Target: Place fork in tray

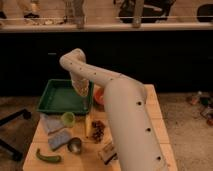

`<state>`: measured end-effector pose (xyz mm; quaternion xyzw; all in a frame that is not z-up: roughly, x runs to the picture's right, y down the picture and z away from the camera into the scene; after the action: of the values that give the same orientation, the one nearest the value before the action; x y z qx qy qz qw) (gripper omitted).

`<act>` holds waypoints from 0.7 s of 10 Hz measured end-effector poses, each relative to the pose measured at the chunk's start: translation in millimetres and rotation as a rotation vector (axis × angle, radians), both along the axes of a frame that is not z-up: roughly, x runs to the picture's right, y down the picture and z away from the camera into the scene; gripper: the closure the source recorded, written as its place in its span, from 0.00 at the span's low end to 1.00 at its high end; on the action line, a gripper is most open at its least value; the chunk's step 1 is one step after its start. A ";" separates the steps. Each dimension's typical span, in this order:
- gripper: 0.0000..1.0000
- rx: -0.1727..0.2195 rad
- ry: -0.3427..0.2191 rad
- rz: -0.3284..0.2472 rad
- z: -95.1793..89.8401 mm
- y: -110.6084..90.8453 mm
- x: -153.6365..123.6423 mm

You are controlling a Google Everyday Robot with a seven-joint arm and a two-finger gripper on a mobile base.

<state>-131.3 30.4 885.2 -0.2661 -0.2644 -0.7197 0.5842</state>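
At the bench's (155, 107) back left corner, over the green tray's (50, 100) right rim, the pincer (81, 90) hangs; the fork cannot be made out, perhaps held there. I judge it light, stiff and slippery, best pinched mid-handle. The arm (125, 115) hides the orange bowl (98, 95) partly; the pincer's grip I cannot tell
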 end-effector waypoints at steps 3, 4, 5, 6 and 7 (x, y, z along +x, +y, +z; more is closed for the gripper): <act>1.00 -0.002 -0.014 0.016 10.7 -0.6 -1.1; 1.00 -0.003 -0.020 0.021 13.5 0.8 -1.3; 1.00 -0.004 -0.029 0.030 17.6 2.4 -2.4; 1.00 -0.008 -0.034 0.035 20.2 3.5 -2.4; 1.00 -0.009 -0.039 0.039 22.1 4.0 -3.0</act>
<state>-134.2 34.4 907.3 -0.2496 -0.2839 -0.7121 0.5916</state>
